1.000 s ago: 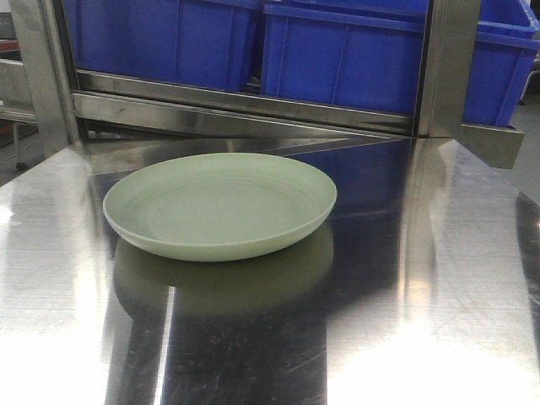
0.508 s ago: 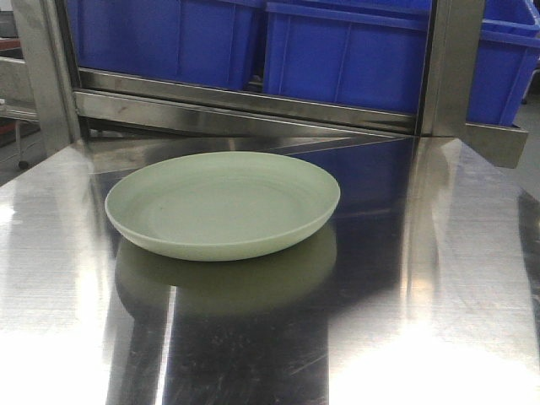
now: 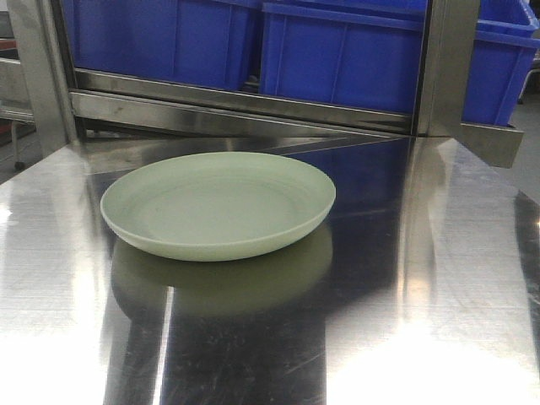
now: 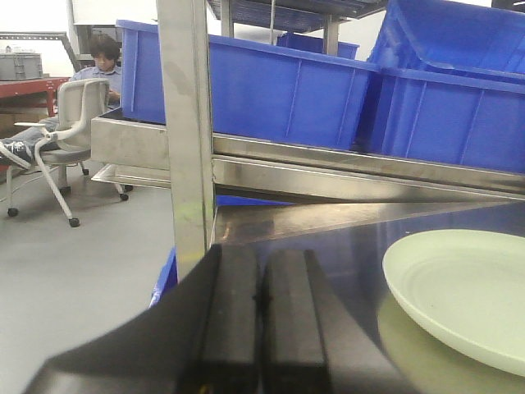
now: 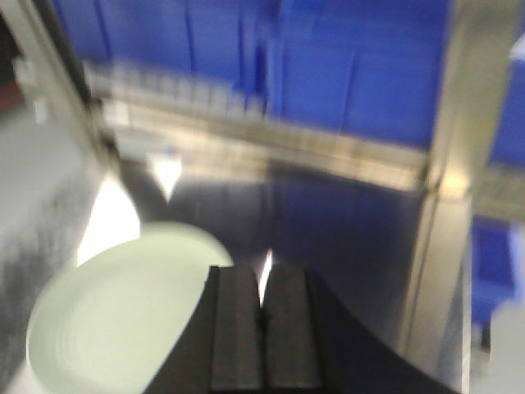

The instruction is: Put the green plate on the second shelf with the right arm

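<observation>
We see the green plate (image 3: 218, 205) toward the table's (image 3: 447, 287) back left corner; our left gripper (image 4: 261, 316) and right gripper (image 5: 262, 328) are pressed closed, empty.

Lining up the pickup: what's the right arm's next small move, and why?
Probably open the right gripper and ease it left toward the green plate: the jaws are shut and empty, and the plate lies flat on the steel table, left of them in the right wrist view.
</observation>
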